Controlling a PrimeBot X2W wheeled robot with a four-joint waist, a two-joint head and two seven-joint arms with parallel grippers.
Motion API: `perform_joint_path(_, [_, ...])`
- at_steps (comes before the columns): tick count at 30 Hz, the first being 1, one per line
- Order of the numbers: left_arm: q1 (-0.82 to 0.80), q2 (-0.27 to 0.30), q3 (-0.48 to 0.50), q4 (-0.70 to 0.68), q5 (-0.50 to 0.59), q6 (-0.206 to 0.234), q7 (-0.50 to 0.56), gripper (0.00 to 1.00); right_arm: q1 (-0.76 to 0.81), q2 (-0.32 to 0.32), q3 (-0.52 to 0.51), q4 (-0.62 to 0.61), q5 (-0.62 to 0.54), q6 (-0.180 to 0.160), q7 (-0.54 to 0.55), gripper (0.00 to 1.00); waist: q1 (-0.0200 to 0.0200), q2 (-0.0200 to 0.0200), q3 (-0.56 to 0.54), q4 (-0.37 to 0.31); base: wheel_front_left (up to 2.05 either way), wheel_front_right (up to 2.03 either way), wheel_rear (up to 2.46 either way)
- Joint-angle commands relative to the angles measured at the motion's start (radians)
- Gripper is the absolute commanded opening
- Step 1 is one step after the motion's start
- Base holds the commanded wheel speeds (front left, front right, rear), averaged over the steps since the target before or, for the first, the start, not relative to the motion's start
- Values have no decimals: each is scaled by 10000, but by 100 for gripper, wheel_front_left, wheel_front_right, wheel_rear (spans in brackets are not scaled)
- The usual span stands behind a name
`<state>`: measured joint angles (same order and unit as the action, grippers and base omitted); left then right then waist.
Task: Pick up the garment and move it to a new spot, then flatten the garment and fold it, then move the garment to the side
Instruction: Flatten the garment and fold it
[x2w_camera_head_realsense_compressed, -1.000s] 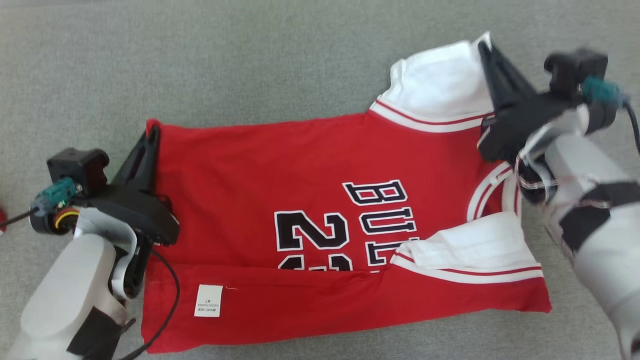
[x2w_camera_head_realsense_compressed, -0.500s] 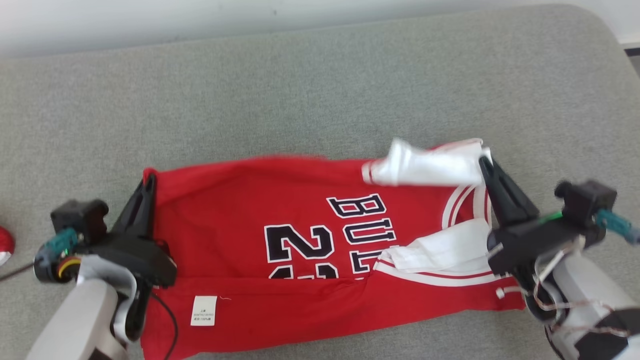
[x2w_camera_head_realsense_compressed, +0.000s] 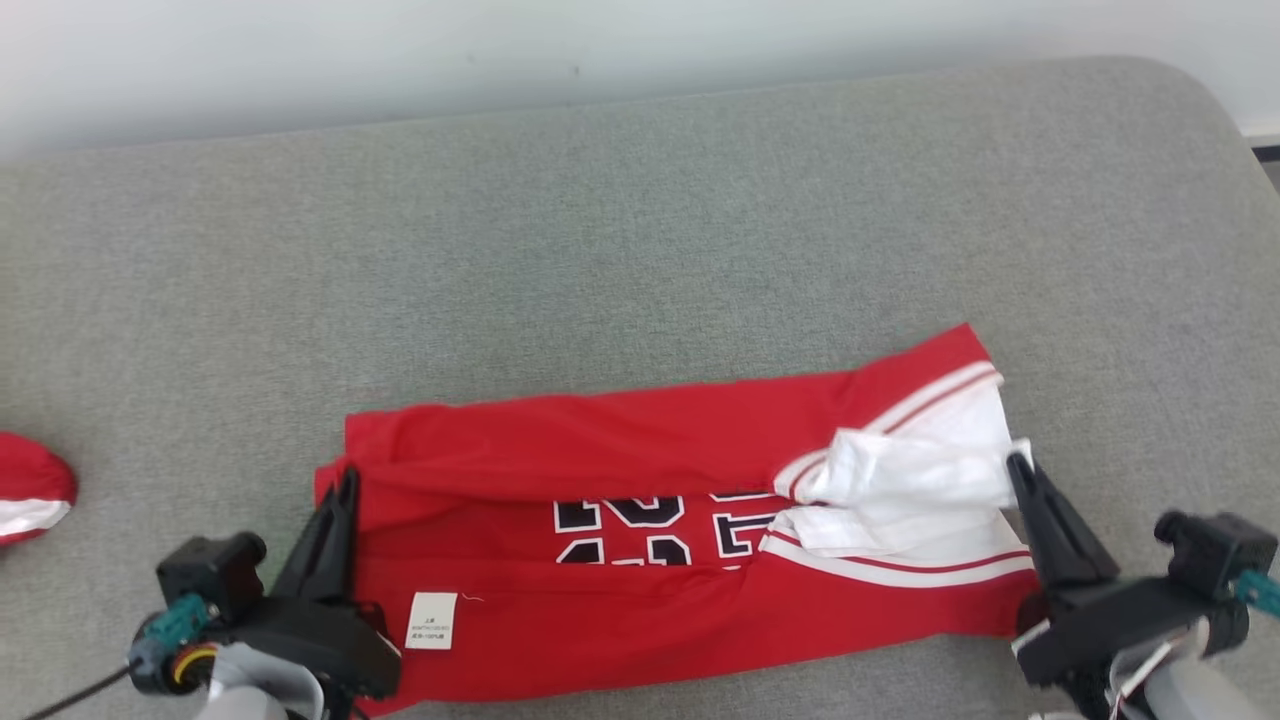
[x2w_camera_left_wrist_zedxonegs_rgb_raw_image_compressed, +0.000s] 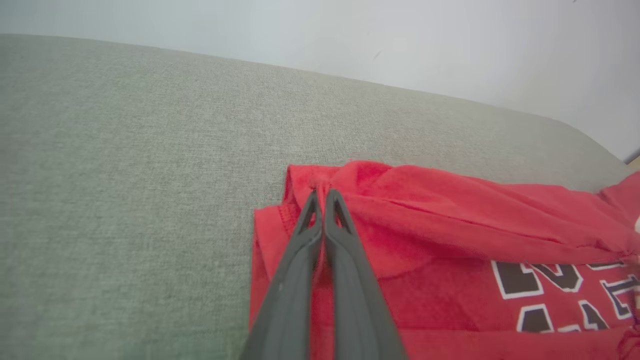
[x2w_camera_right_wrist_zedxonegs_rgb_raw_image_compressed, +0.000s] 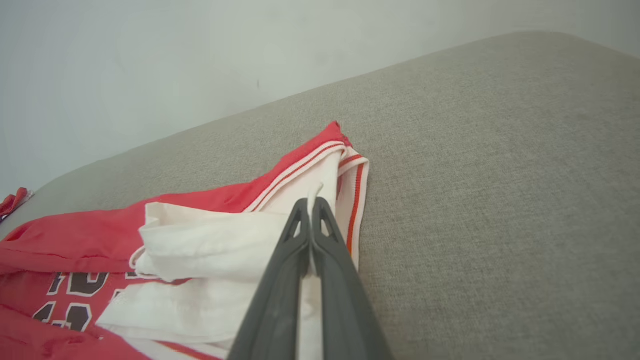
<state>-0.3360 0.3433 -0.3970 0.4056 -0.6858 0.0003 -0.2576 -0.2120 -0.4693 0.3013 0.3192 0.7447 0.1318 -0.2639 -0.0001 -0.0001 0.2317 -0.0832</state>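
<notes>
- Lying across the near half of the grey cushion, the garment is a red jersey with its long axis running left to right in the head view.
- Far long edge is doubled over toward the robot. The fold covers the upper part of the black-and-white lettering.
- White lining and red-striped white trim are bunched at the jersey's right end.
- A white care label sits on the near red panel, close to the left end.
- Left gripper is at the jersey's left end, fingers pointing away from the robot.
- Left wrist view: left gripper has its two fingers pressed together, tips buried in a pucker of the garment at the folded corner. Clenched on red cloth.
- Right gripper is at the jersey's right end, tips against the white bunch.
- Right wrist view: right gripper has its fingers closed, with a sliver of white fabric pinched between them and poking out past the tips. The garment spreads to the left of the fingers, the striped armhole edge just beside them on the right.
- Both grips are at the cloth's outer ends, well apart, with the jersey stretched between them on the cushion.
- A separate red-and-white item lies at the cushion's left edge, clear of the jersey.
- A pale wall runs behind the cushion.
</notes>
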Motion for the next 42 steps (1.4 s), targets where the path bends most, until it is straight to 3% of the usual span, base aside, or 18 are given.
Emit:
perform_joint_path(1, [185,-79,31,-2,-47,-13,-48,0,245,114,-85,-72,-87,-24,19,0,1,1,-79,77,0,0,0])
perform_joint_path(8, [739,-368,307,85,-22,20,-89,0,791,422,-287,-150,-406,-24,431,0,1,1,-287,32,0,0,0])
perform_joint_path(9, [768,-418,457,82,190,109,-94,0,843,482,-323,-116,-482,-24,519,57,1,1,-373,63,0,0,0])
perform_joint_path(10, [793,-435,534,30,377,177,-91,69,877,502,-387,-96,-513,-24,537,100,1,1,-411,81,0,0,0])
perform_joint_path(11, [805,-473,695,-122,593,188,-86,100,902,532,-446,-108,-501,-24,526,100,1,1,-465,103,0,0,0])
perform_joint_path(17, [1412,-928,1885,-1237,1957,517,-79,100,987,522,-888,-497,-540,-24,421,100,1,1,-867,210,0,0,0])
perform_joint_path(24, [2267,-1396,3053,-2306,3427,649,-81,100,439,421,-1317,144,-1369,-24,1413,100,1,1,-1322,483,0,0,0])
perform_joint_path(34, [3191,-1602,3398,-2969,5039,646,-80,100,-476,675,-1356,2054,-2274,-24,2662,100,1,1,-1778,1143,0,0,0])
perform_joint_path(42, [3414,-1725,3479,-2989,5405,401,-82,100,-773,845,-1491,3711,-2500,-24,2901,100,1,1,-1865,1581,0,0,0])
